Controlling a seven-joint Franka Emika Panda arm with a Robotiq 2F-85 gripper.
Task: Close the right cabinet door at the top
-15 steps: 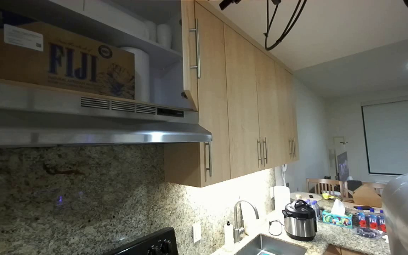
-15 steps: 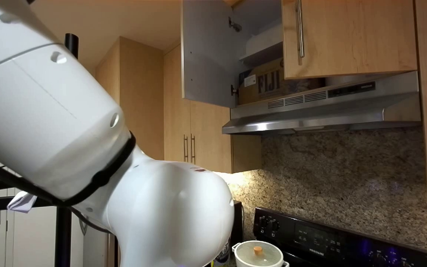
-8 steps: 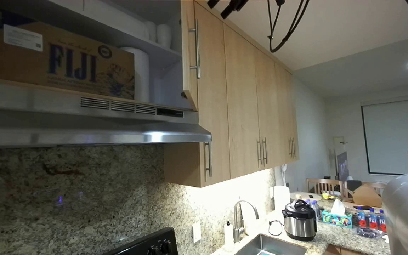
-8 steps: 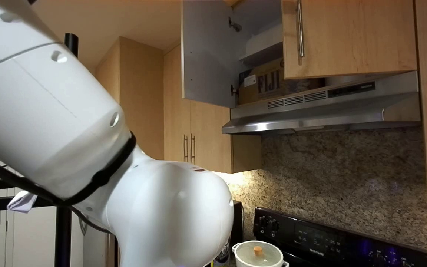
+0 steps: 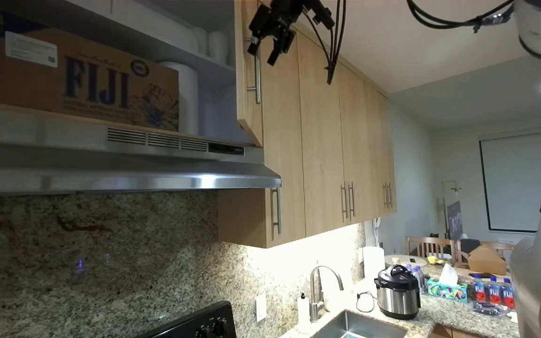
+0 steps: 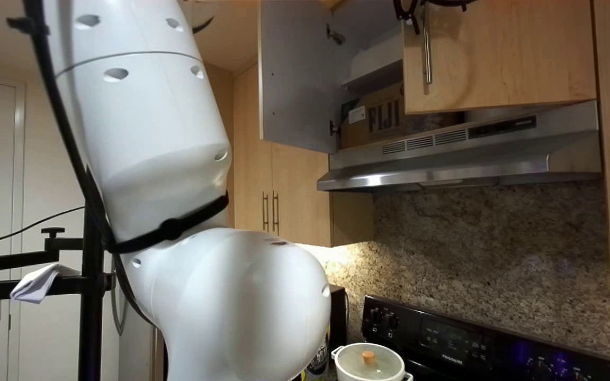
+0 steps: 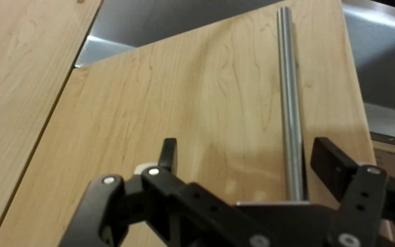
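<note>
The right cabinet door is a light-wood panel standing open above the range hood, in both exterior views [image 5: 248, 112] [image 6: 506, 58]. Its outer face fills much of the wrist view [image 7: 218, 85]. Its slim silver bar handle [image 7: 290, 103] shows in both exterior views too [image 5: 258, 80] [image 6: 428, 53]. My gripper [image 5: 263, 54] is open at the door's outer side, over the upper handle. In the wrist view my gripper's fingers [image 7: 245, 151] lie on either side of the handle, which is nearer the right finger. Whether anything touches cannot be told.
The left door [image 6: 299, 79] stands open with its grey inner face showing. A FIJI box [image 5: 106, 84] sits inside the cabinet. The steel range hood [image 6: 469, 153] is below. A neighbouring cabinet door [image 5: 284, 122] adjoins the hinge side. Cables [image 5: 334, 51] hang behind the gripper.
My gripper has come down and left into view at the handle, and the arm has swung. In an exterior view the door's free edge and handle have shifted slightly left, toward closed.
</note>
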